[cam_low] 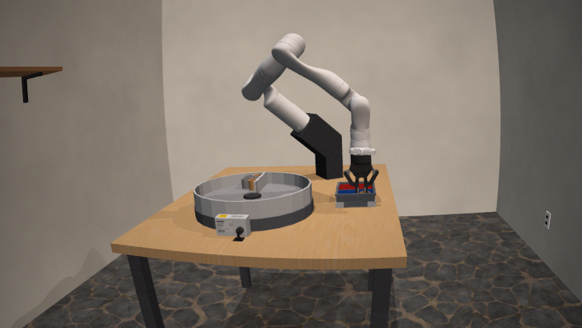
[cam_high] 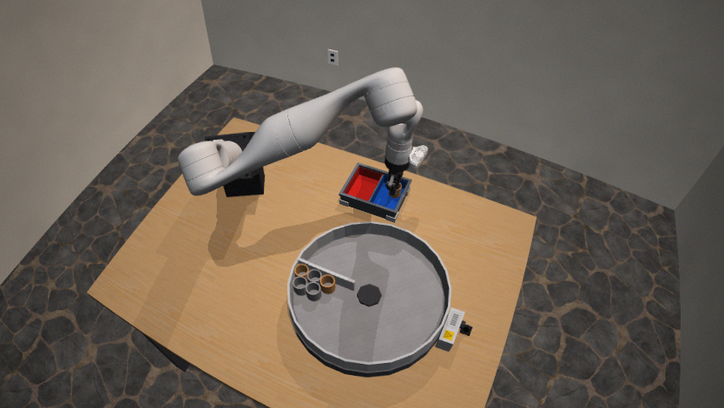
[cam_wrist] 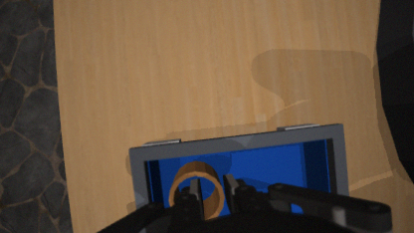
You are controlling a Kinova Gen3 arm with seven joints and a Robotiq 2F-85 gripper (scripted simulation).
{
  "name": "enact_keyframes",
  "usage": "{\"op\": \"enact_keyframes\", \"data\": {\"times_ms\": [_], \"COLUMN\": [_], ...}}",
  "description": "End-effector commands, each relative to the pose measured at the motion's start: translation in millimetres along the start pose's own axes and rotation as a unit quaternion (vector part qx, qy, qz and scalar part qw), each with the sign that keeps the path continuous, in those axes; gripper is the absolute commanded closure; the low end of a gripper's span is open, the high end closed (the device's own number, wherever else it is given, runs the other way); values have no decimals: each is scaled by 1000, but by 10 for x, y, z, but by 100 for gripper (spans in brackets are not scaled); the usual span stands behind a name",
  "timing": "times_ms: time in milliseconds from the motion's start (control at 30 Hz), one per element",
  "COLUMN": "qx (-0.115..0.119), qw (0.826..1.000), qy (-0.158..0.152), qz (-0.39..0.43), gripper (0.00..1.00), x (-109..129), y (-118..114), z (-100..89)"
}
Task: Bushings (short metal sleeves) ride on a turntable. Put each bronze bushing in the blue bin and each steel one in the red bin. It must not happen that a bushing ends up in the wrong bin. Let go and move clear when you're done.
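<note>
So the arm's black hand (cam_high: 394,185) (cam_low: 361,191) (cam_wrist: 212,189) is reaching into the blue bin (cam_high: 385,200) (cam_low: 344,191) (cam_wrist: 279,166), which is sitting near the turntable (cam_high: 415,304) (cam_low: 280,208) on the wood worktop (cam_high: 243,304) (cam_low: 325,244) (cam_wrist: 149,75). It's standing narrowly open, with one finger dipping inside a bronze bushing (cam_high: 398,191) (cam_wrist: 173,191) and the other sitting just outside its wall, so it's straddling the thing rather than gripping it. That bushing is inside the blue bin, off the turntable; I can't tell if it's resting flat on the bottom. The red bin (cam_high: 362,185) (cam_low: 354,186) is sharing the same grey frame, also near the turntable. Meanwhile five bushings are bunching up on the turntable, beside its straight divider (cam_high: 329,273) (cam_low: 261,181): two bronze ones (cam_high: 328,290) and three steel ones (cam_high: 313,296), all standing upright with their holes facing up. A black hub (cam_high: 369,294) (cam_low: 252,195) is sitting mid-turntable, and a white labelled box (cam_high: 451,329) (cam_low: 232,225) is standing right by the turntable's outer wall.
</note>
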State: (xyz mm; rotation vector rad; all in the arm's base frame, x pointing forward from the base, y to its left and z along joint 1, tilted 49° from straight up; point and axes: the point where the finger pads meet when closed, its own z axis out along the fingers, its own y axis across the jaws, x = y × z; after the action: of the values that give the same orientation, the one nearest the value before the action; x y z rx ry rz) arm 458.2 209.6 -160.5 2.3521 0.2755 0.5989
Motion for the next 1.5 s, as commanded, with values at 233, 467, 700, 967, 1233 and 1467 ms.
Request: {"op": "enact_keyframes", "data": {"times_ms": [233, 467, 700, 967, 1233, 1467], "qx": [1, 1, 0, 2, 1, 0], "qw": [1000, 1000, 1000, 1000, 1000, 1000], "qy": [1, 2, 2, 3, 2, 2], "qz": [0, 1, 1, 0, 1, 1], "gripper": [81, 81, 81, 81, 81, 81], "x": [3, 3, 2, 16, 4, 2], "y": [-4, -1, 1, -9, -1, 1], "z": [-49, -70, -85, -95, -136, -145]}}
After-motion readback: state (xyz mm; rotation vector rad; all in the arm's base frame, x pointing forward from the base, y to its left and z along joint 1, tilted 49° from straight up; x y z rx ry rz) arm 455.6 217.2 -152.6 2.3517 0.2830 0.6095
